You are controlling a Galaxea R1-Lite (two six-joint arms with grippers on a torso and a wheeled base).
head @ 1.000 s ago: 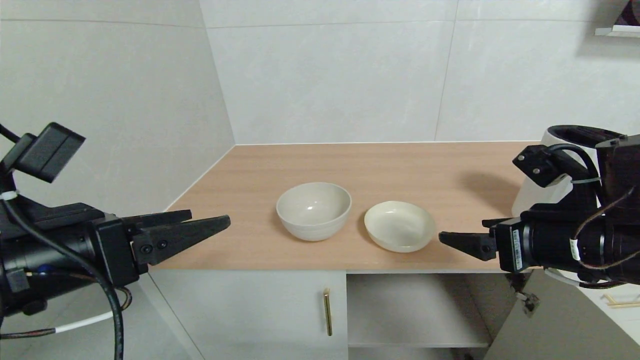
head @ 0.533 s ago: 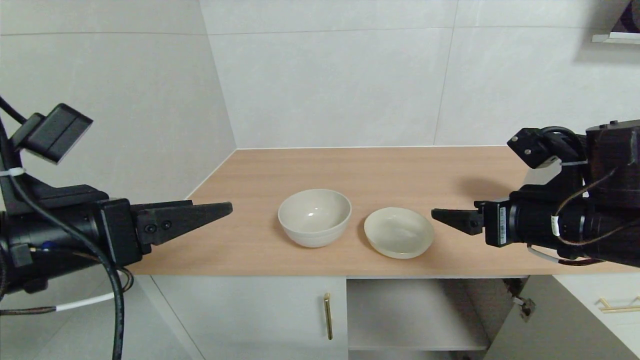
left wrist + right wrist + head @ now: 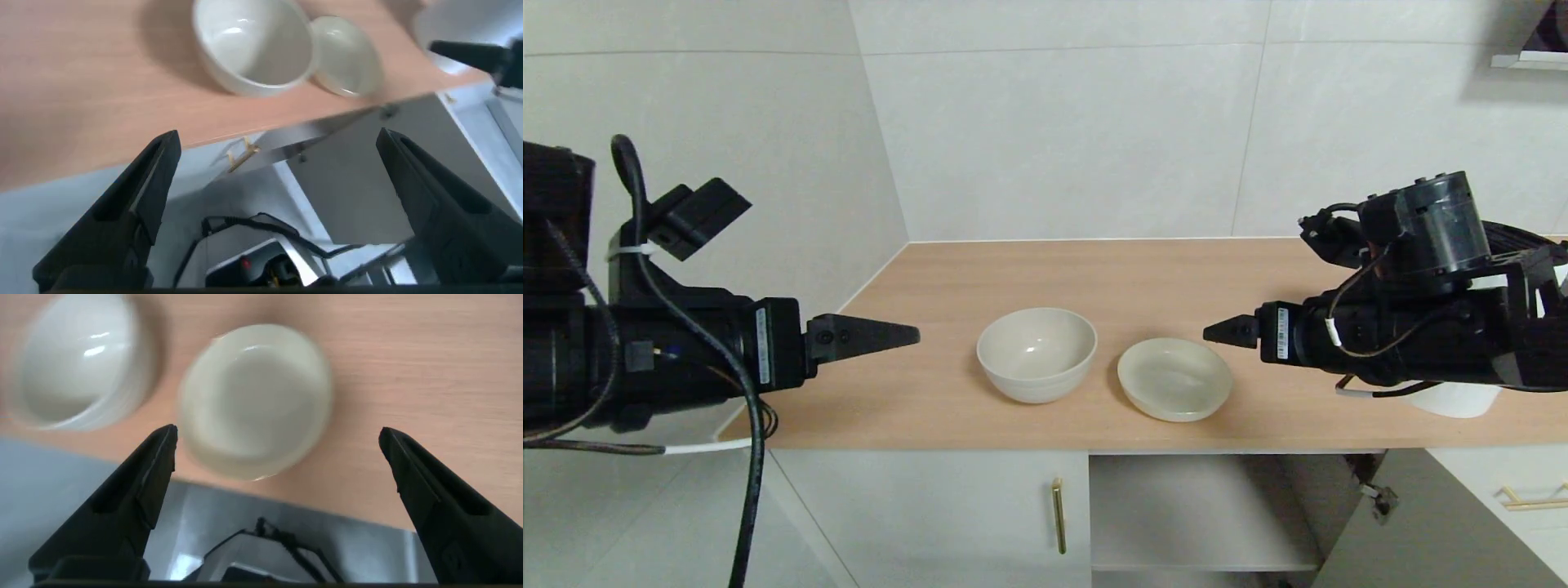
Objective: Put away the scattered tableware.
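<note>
The tiled wall (image 3: 1062,139) stands beyond both grippers, meeting the far edge of the wooden counter (image 3: 1143,278). The counter stretches between and ahead of them. Under its front edge is a white cabinet (image 3: 915,514): its shut door lies below the gap between the left gripper and the bowls, and an open bay (image 3: 1201,506) lies below the right gripper's tip.

The left gripper (image 3: 907,334) points inward from the counter's left end. In the left wrist view its fingers (image 3: 122,220) are spread wide with nothing between them. It touches nothing. The right gripper (image 3: 1213,331) points inward from the opposite side, facing the left one. Its fingers (image 3: 122,506) are likewise spread wide and hold nothing.

A white container (image 3: 1454,400) sits on the counter behind the right gripper, mostly hidden by that arm.

The deep bowl (image 3: 1036,353) stands upright on the counter between the two grippers, nearer the left one but clear of its tip. The shallow bowl (image 3: 1174,378) rests upright just beside the deep bowl, on the side toward the right gripper. It is near that gripper's tip and slightly lower than it in the head view. The two bowls do not touch.

A slim gold handle (image 3: 1058,514) hangs upright on the cabinet door, below the deep bowl.
</note>
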